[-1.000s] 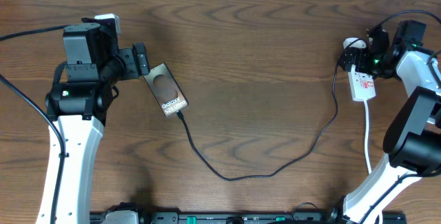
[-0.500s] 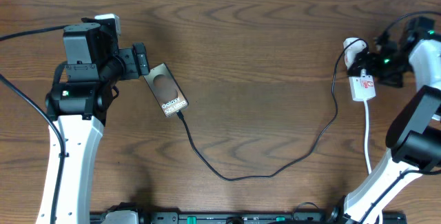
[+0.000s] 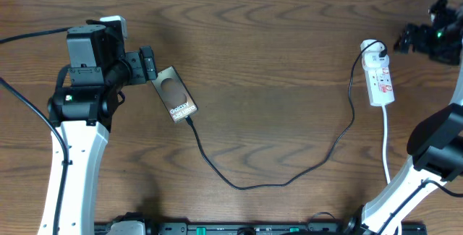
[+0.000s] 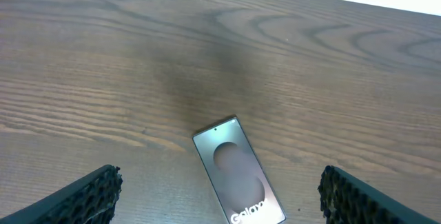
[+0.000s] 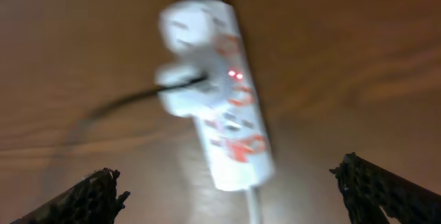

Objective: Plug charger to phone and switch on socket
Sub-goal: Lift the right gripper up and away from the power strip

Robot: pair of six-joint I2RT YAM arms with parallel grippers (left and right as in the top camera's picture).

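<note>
Overhead: the right pincer (image 3: 406, 41) has been lifted off the socket (image 3: 380, 82) and drawn toward the far right edge of the table (image 3: 275, 40). A second ago it was down over the strip's upper end. It is now clear of the strip, spread wide, with nothing carried. The switch press is judged done. The left pincer (image 3: 148, 63) has not shifted. It is spread and parked just beside the upper end of the phone (image 3: 176, 95). The phone is laid flat and diagonal at left centre, mirrored back up, with the "Galaxy" lettering readable. The charger (image 3: 289, 179) is seen running from the phone's lower end in a loose loop across the table and up to the socket. The tip looks seated, but it is too small to confirm.

Left wrist: the phone is framed between widely spread fingers (image 4: 86, 198) and is not touched. Its lower end is cut off by the frame.

Right wrist: the view is motion-blurred. The white socket is seen lying below, between the spread fingers (image 5: 375, 189). Red marks are seen on it, and two small red lights (image 5: 234, 74) are lit beside the plug. The socket is therefore judged switched on, and the task is judged near complete.
</note>
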